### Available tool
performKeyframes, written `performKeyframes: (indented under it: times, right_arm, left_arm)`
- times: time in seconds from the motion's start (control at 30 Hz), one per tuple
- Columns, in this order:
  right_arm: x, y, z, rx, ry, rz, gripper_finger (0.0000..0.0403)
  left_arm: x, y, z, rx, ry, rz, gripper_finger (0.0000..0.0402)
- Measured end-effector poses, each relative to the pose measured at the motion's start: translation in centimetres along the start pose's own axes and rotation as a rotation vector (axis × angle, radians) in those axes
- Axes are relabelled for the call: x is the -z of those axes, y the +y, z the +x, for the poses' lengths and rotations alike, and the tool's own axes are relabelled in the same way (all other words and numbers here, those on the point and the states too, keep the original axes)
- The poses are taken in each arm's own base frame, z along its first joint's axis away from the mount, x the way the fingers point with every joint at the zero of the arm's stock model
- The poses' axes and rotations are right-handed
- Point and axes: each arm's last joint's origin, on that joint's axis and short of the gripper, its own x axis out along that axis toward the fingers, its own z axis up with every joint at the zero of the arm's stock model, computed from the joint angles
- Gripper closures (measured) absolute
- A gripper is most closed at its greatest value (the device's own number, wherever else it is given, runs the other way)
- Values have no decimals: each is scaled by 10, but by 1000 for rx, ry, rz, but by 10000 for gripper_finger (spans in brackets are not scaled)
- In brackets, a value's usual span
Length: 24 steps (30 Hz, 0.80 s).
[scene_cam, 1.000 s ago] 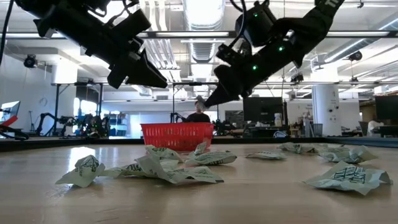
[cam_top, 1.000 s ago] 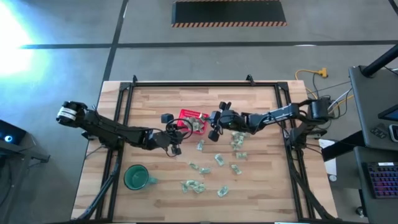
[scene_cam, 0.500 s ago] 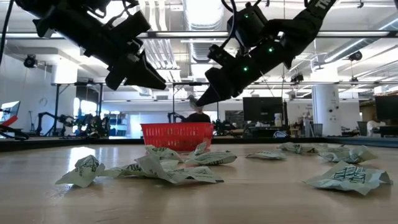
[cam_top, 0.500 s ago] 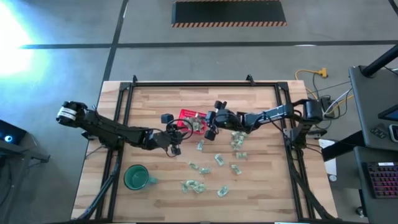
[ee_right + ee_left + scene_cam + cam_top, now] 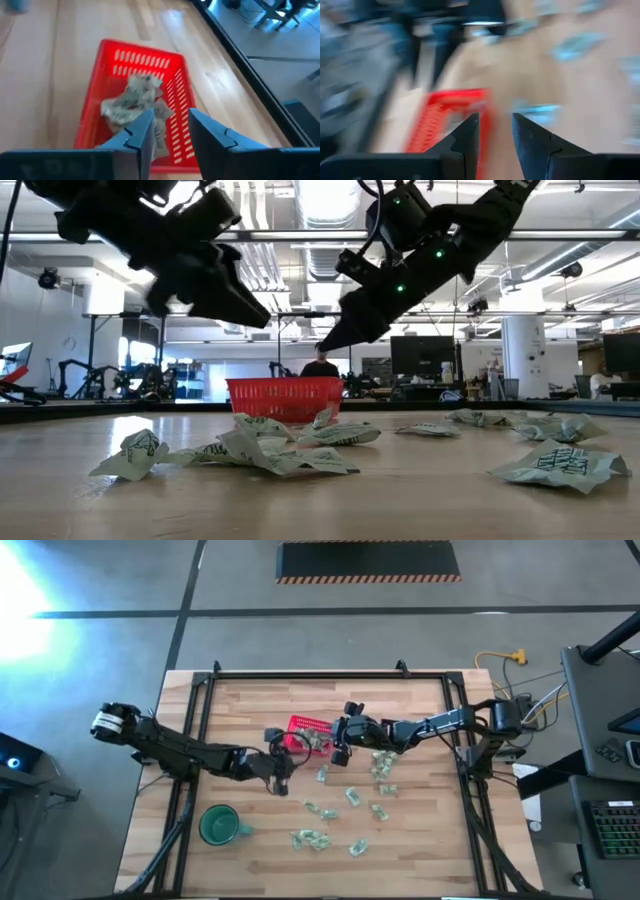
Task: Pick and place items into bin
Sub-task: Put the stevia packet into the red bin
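Observation:
The red mesh basket (image 5: 306, 726) stands on the table's middle and holds several crinkled green-and-white wrapped pieces (image 5: 134, 101). It also shows in the low view (image 5: 285, 398). More pieces (image 5: 352, 796) lie loose on the wood to its right and near side, and they show in the low view (image 5: 270, 448). My right gripper (image 5: 170, 122) hovers over the basket's right edge, open and empty. It also shows in the high view (image 5: 336, 744). My left gripper (image 5: 495, 125) hangs by the basket's near left corner, open and empty. It also shows in the high view (image 5: 286, 754).
A round dark-green mug (image 5: 218, 825) stands near the table's near left corner. Black rails (image 5: 300, 674) frame the table. A person (image 5: 320, 367) shows in the room behind the basket. Bare wood lies at the far side and near right.
My right gripper has gone a little toward the table's left, over the basket. My left gripper has shifted slightly beside the basket, and its view is blurred by motion. The basket and the loose pieces on the table have stayed in place.

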Motion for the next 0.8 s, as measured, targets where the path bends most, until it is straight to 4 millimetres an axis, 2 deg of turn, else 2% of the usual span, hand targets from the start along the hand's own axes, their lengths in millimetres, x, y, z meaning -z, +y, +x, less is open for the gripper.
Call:
performKeyframes:
  times: [0.13, 0.23, 0.43, 0.63, 0.8]
  right_arm:
    - [4, 6, -10, -41, 86, -63, 285]
    - [10, 9, -16, -62, 169, -95, 290]
    - [22, 17, -24, -157, 305, -107, 306]
    - [26, 18, -32, -182, 376, -104, 322]
    - [29, 16, -40, -195, 443, -69, 333]
  left_arm:
    - [-1, -8, -1, 269, -58, 9, 304]
    - [-2, -11, -2, 373, -84, 9, 304]
    - [-1, -17, 4, 457, -110, -2, 304]
    - [3, -33, 27, 537, -150, -4, 304]
    - [13, -45, 45, 576, -80, 9, 304]
